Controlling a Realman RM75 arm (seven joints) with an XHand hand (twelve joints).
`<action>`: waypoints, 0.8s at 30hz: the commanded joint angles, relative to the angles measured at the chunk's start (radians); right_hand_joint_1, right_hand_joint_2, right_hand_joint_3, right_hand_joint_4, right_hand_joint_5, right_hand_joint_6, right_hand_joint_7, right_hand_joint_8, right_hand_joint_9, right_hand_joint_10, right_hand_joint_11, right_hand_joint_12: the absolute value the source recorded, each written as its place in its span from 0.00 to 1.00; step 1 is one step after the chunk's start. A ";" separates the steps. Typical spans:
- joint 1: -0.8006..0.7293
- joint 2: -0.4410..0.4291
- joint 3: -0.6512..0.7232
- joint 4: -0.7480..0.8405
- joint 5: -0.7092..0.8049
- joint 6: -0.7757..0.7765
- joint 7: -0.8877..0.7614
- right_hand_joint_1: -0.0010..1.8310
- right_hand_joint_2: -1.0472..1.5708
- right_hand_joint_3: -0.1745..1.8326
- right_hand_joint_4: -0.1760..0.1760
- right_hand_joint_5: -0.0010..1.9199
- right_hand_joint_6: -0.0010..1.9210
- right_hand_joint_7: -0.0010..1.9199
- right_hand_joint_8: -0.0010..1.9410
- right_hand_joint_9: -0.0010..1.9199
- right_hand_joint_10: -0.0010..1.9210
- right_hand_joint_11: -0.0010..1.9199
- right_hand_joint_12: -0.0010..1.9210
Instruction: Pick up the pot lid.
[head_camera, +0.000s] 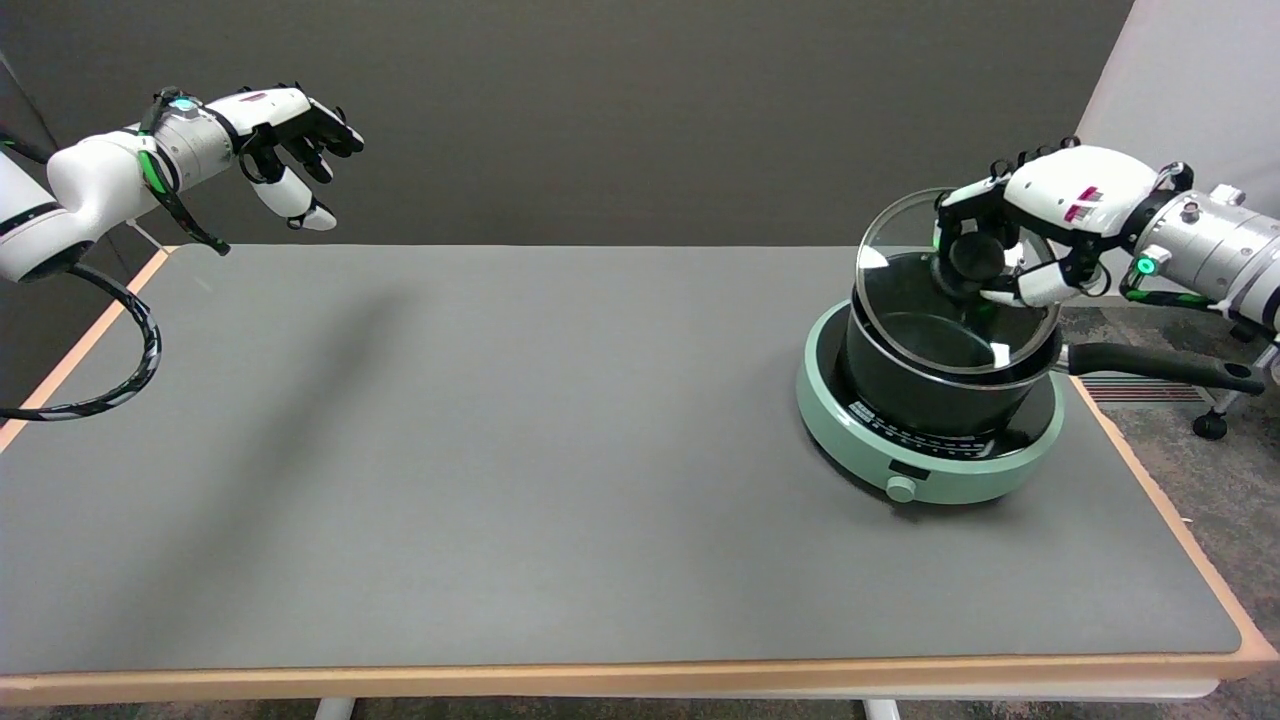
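Glass pot lid (905, 285), tilted, lifted.

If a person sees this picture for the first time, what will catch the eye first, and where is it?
At the table's right end, the right hand grips the black knob of a round glass pot lid, tilted above a black long-handled pot. The pot stands on a round mint-green induction cooker. At upper left, the idle left hand hangs in the air.

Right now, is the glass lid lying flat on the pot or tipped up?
Tipped up. The glass lid tilts, its far edge raised above the pot, while the right hand grips its black knob.
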 joint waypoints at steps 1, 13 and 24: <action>0.004 0.062 0.017 -0.006 0.001 -0.001 0.000 0.75 0.72 0.39 1.00 0.39 0.55 0.50 0.62 0.47 0.51 0.33 0.54; 0.007 0.074 0.020 -0.049 0.090 -0.009 0.000 0.75 0.71 0.40 1.00 0.39 0.55 0.50 0.62 0.47 0.52 0.33 0.55; 0.007 0.099 0.010 -0.120 0.249 -0.048 0.067 0.75 0.71 0.39 1.00 0.39 0.57 0.50 0.63 0.47 0.56 0.34 0.57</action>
